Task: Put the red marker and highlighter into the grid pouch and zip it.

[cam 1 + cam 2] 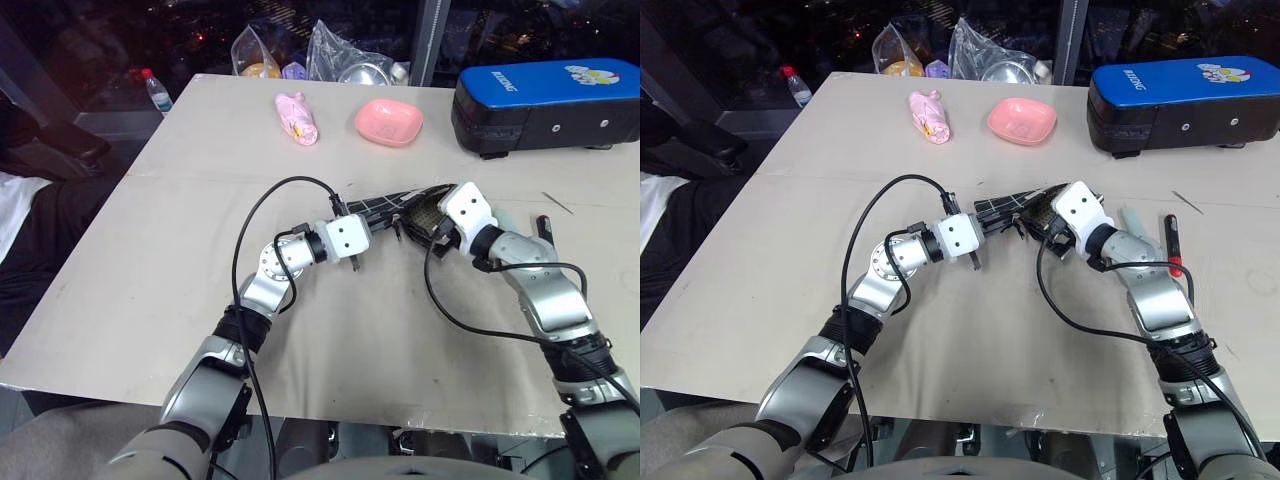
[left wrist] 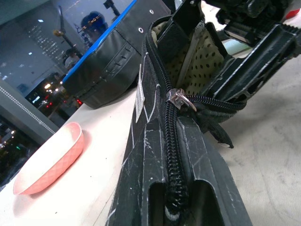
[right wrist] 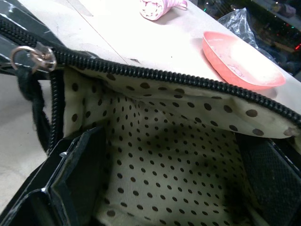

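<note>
Grid pouch (image 1: 1015,208) at bench (image 1: 790,230) centre: soft, light, floppy fabric, so best held by the zip edge. Left hand (image 2: 171,197) pinched shut on that edge; right hand (image 3: 155,207) spread inside the mouth. Black w/ white grid, dotted cream lining. Red marker (image 1: 1173,243) and highlighter (image 1: 1134,219) lie just right, both light, stiff, prob. slippery.

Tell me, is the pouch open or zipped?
Open. The pouch gapes, showing its dotted lining, with the zipper pull only partway along the teeth.
</note>
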Tool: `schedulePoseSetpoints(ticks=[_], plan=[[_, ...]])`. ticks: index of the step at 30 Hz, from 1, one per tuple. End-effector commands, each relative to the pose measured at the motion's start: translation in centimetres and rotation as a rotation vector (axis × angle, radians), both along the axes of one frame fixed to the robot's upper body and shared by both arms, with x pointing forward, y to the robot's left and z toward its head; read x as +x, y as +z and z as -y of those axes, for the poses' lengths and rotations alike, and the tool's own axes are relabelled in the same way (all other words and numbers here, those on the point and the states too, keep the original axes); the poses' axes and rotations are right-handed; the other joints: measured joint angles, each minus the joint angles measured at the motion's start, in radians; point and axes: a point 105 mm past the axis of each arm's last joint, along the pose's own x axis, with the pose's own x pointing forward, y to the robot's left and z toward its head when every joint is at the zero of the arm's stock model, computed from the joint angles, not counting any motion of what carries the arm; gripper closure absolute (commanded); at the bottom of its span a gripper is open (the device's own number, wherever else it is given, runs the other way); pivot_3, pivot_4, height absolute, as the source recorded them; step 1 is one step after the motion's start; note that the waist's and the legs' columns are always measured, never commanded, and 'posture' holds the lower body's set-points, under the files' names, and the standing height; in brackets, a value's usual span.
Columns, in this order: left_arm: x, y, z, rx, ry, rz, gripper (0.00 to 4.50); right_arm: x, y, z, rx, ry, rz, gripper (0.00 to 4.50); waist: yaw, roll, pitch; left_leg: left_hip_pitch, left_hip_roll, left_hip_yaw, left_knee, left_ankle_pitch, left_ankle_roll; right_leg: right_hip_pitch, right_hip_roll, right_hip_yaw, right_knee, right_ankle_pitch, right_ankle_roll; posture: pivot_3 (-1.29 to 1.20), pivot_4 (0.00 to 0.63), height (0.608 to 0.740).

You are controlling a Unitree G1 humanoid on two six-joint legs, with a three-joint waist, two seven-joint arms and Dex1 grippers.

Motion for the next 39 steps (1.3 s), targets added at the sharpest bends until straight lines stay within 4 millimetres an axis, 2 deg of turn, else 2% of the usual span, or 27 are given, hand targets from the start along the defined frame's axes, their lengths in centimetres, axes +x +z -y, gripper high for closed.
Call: schedulePoseSetpoints(ticks=[1,4,5,6,9,12,20,24,32,33,35,37,39], plan=[[0.1,1.4,-0.2,-0.047,0.012,0.038,4.5,-1.7,3.7,0.6,0.103,0.04,0.094,0.05,0.001,0.0,0.0,0.0,0.0,0.0,0.0,0.0,0.0,0.0,0.0,0.0,0.0,0.0,0.0,0.0,0.15,0.688],[0.3,1.4,-0.4,-0.047,0.023,0.033,4.5,-3.7,5.3,2.5,0.227,0.031,0.09,0.05,0.001,0.0,0.0,0.0,0.0,0.0,0.0,0.0,0.0,0.0,0.0,0.0,0.0,0.0,0.0,0.0,0.15,0.688],[0.3,1.3,-0.5,-0.048,0.027,0.03,4.5,-4.3,5.9,3.7,0.282,0.015,0.093,0.05,0.003,0.0,0.0,0.0,0.0,-0.001,0.0,0.0,0.0,0.0,0.0,0.0,0.0,0.0,0.0,0.0,0.15,0.688],[0.4,1.3,-0.4,-0.049,0.029,0.027,4.5,-4.5,5.9,5.9,0.294,-0.07,0.093,0.05,0.003,0.0,0.0,0.0,0.0,-0.001,0.0,0.0,0.0,0.0,0.0,-0.001,0.0,0.0,0.0,0.0,0.15,0.688],[0.5,1.2,-0.2,-0.055,0.03,0.02,4.5,-4.8,5.1,10.1,0.304,-0.26,0.059,0.05,0.003,0.0,0.0,0.0,-0.001,-0.001,0.0,0.0,0.0,0.002,-0.001,-0.001,-0.001,0.0,0.0,0.0,0.15,0.688],[0.5,1.2,-0.1,-0.059,0.031,0.016,4.5,-4.9,3.4,12.8,0.278,-0.401,0.014,0.05,0.001,0.0,0.0,0.001,-0.001,-0.001,0.0,0.0,0.0,0.002,-0.001,-0.001,0.0,0.0,0.0,0.0,0.15,0.688],[0.6,1.2,0.1,-0.057,0.031,0.014,4.5,-4.8,-1.1,15.1,0.288,-0.58,-0.118,0.05,-0.001,0.001,0.0,0.002,0.0,0.0,-0.001,0.0,0.0,0.002,0.001,0.001,0.0,0.0,0.0,0.0,0.15,0.688],[0.6,1.2,0.0,-0.054,0.036,0.017,4.5,-4.3,-2.2,17.2,0.356,-0.718,-0.126,0.05,0.001,0.001,0.0,0.002,0.0,0.0,0.0,0.0,0.0,0.002,0.0,0.001,0.0,0.0,0.0,0.0,0.15,0.688],[0.7,1.1,-0.1,-0.056,0.048,0.02,4.5,-4.0,-4.2,19.6,0.43,-0.856,-0.2,0.05,0.0,0.001,0.0,0.002,0.0,0.0,-0.001,0.0,0.0,0.002,0.0,0.001,0.0,0.0,0.0,0.0,0.15,0.688],[0.7,1.1,-0.1,-0.056,0.049,0.02,4.5,-4.0,-4.4,19.7,0.443,-0.868,-0.213,0.62,0.0,0.001,0.0,0.002,0.0,0.0,-0.001,0.0,0.0,0.002,0.0,0.001,0.0,0.0,0.0,0.0,0.15,0.688],[0.6,1.1,0.0,-0.057,0.049,0.022,4.5,-4.0,-5.0,19.8,0.451,-0.888,-0.247,1.34,0.0,0.001,0.0,0.002,0.0,0.0,-0.001,0.0,0.0,0.002,0.0,0.001,0.0,0.0,0.0,0.0,0.15,0.688],[0.7,1.2,0.0,-0.058,0.051,0.024,4.5,-4.2,-5.6,19.8,0.42,-0.891,-0.277,2.32,0.0,0.001,0.0,0.002,0.0,0.0,-0.001,0.0,0.0,0.002,0.0,0.001,0.0,0.0,0.0,0.0,0.15,0.688],[0.7,1.2,0.0,-0.059,0.053,0.024,4.5,-4.4,-6.1,19.6,0.391,-0.884,-0.304,3.07,0.001,0.001,0.0,0.002,0.0,0.0,-0.001,0.0,0.0,0.002,0.0,0.002,0.0,0.0,0.0,0.0,0.15,0.688]])
